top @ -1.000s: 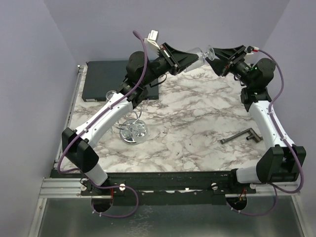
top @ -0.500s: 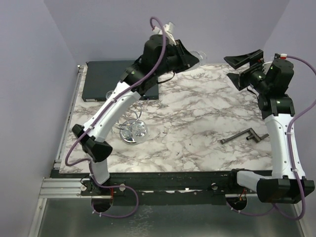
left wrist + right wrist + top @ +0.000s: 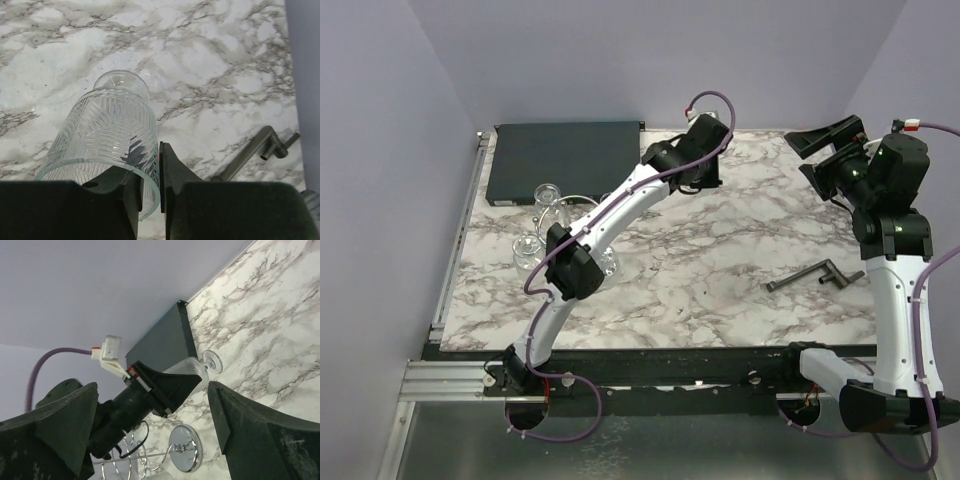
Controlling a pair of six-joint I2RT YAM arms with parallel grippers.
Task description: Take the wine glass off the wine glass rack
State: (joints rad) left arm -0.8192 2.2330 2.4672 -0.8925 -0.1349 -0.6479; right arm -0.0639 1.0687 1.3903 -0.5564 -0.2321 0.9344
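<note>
Set-down stage, by the look of it: wine glass (image 3: 107,135) off the wine glass rack (image 3: 185,456), held above marble table (image 3: 720,260), well apart from that rack. Left gripper (image 3: 150,172) pinching bowl rim; right gripper (image 3: 828,150) spread wide, empty. Next: turn foot down, lower gently, release. Clear cut-pattern bowl, short stem, small round foot, perhaps tilted.

From above, the left arm (image 3: 620,198) hides the left claw (image 3: 159,162) and the wine glass (image 3: 107,127) and covers much of the wine glass rack (image 3: 184,455), which the right wrist view cuts off below.
</note>
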